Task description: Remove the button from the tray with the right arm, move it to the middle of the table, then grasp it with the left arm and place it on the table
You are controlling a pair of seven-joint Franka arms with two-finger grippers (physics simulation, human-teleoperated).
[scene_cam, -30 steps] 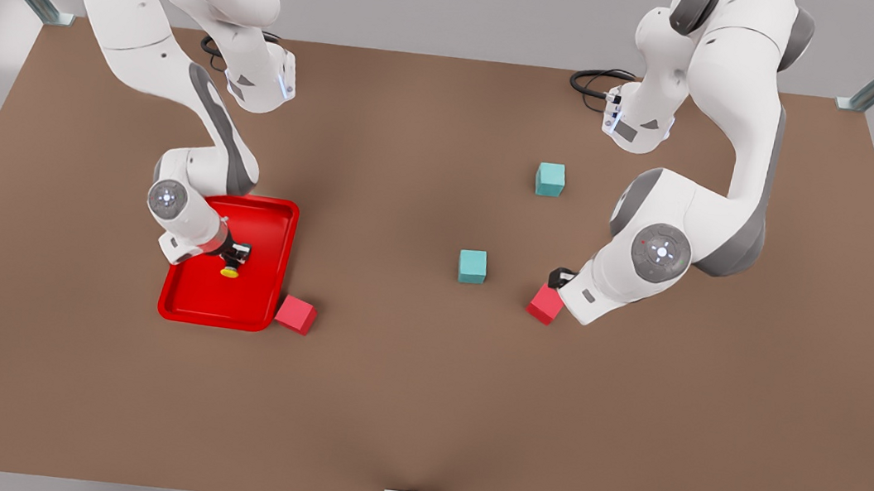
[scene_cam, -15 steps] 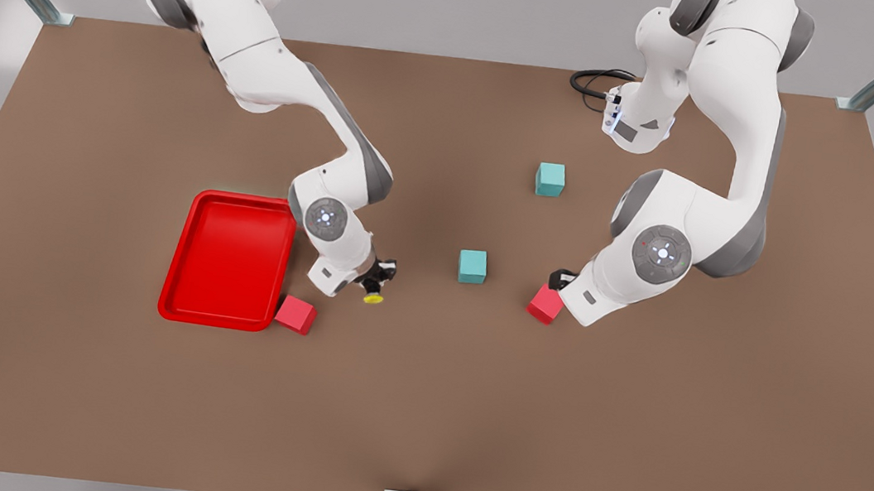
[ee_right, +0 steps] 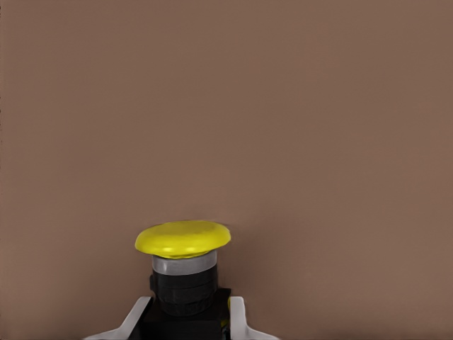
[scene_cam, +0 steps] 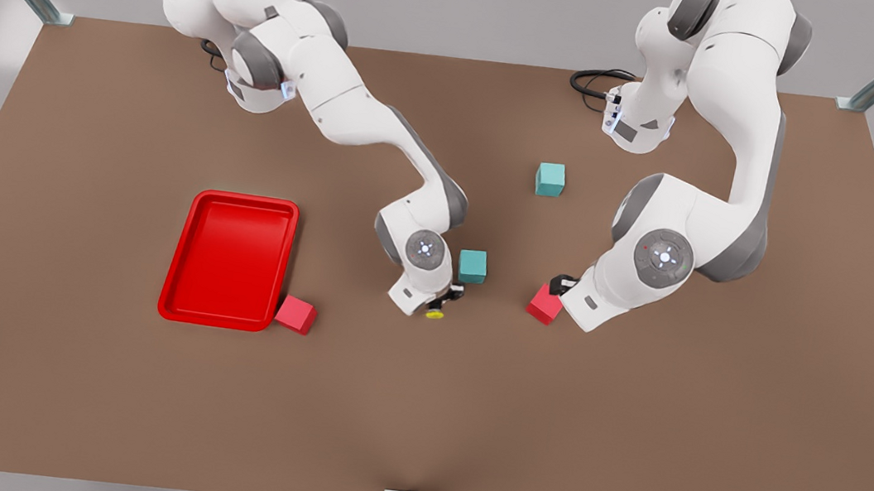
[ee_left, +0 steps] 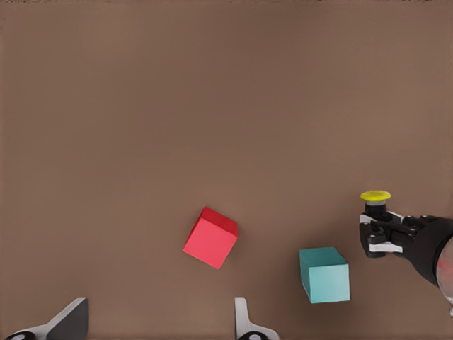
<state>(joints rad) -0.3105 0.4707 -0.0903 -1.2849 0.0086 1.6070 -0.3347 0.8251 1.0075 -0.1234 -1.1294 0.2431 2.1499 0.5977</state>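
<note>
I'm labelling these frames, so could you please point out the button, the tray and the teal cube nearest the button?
button (ee_right: 183, 239): right wrist view, on its yellow cap.
tray (scene_cam: 232, 254): front view, on its bare floor.
teal cube (scene_cam: 473, 267): front view, on its top face.

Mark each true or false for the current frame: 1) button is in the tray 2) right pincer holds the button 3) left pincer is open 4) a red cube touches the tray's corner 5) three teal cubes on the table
1) False. The button is out of the tray, held near the table's middle.
2) True. The right pincer is shut on it.
3) True. The left pincer is open, above a red cube.
4) True. The other red cube sits at its corner.
5) False. Two teal cubes.
</note>
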